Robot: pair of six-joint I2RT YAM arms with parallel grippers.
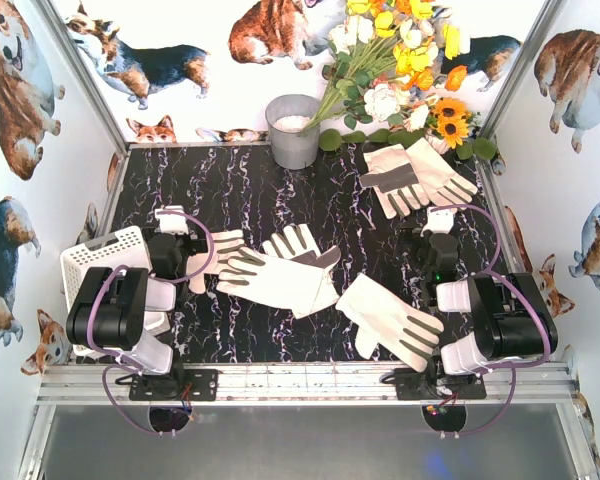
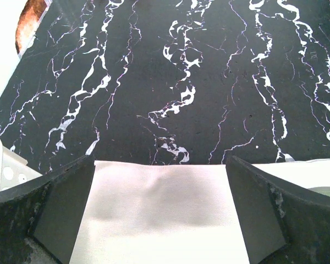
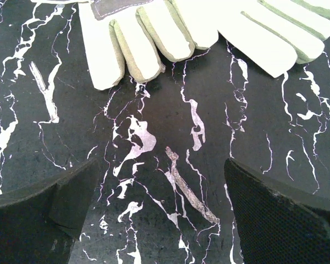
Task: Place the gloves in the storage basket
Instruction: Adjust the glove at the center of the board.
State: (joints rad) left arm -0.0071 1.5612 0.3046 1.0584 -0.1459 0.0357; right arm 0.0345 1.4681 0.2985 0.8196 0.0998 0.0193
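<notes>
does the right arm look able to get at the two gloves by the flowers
Probably yes. The right gripper is open over bare table, and the gloves lie with their fingertips just ahead of it, with nothing in between.

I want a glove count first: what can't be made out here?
- Top view: part of the storage basket's inside, hidden by the left arm.
- Top view: how many lie in the middle glove pile; they cover each other.
- Top view: white content of the grey bucket, too small.
- Right wrist view: far gloves cut off by the top edge.
- Left wrist view: a glove cut off by the bottom edge.
</notes>
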